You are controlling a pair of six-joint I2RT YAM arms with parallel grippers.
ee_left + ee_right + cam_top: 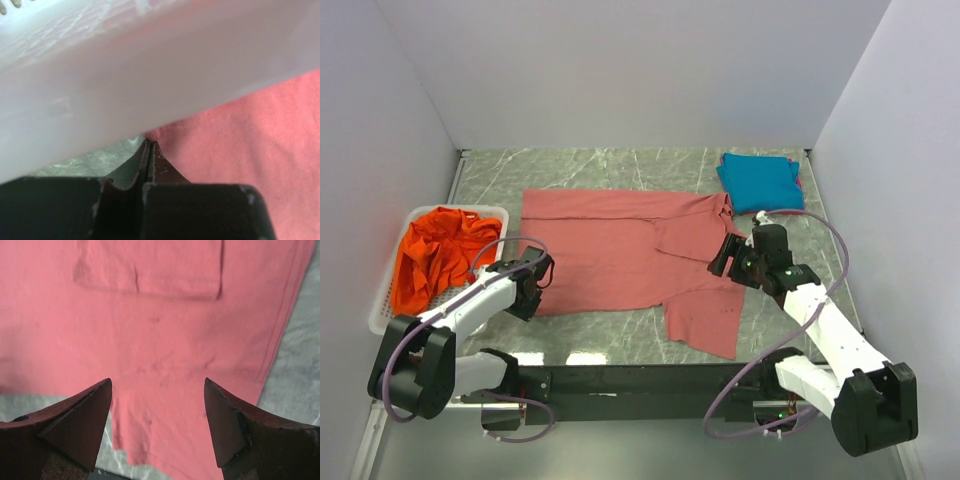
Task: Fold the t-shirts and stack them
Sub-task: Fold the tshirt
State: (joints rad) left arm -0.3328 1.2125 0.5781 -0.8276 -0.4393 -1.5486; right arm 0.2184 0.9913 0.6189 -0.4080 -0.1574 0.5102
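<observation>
The salmon-red t-shirt [620, 255] lies spread flat on the marble table, with one flap folded over near its right end. My left gripper [540, 273] is at the shirt's near-left corner. In the left wrist view its jaws [150, 147] are shut, with the cloth's edge [165, 131] bunched at their tips. My right gripper [724, 258] is open above the shirt's right part [160, 340] and holds nothing [157, 385]. The orange t-shirt [435, 255] lies crumpled in the basket. The teal-blue t-shirt [758, 182] lies folded at the back right, with a magenta edge [799, 181] showing under it.
The white mesh basket [380, 310] stands at the left edge, right beside my left gripper; its wall [125, 75] fills the top of the left wrist view. White walls enclose the table on three sides. Bare marble [590, 170] shows behind the shirt.
</observation>
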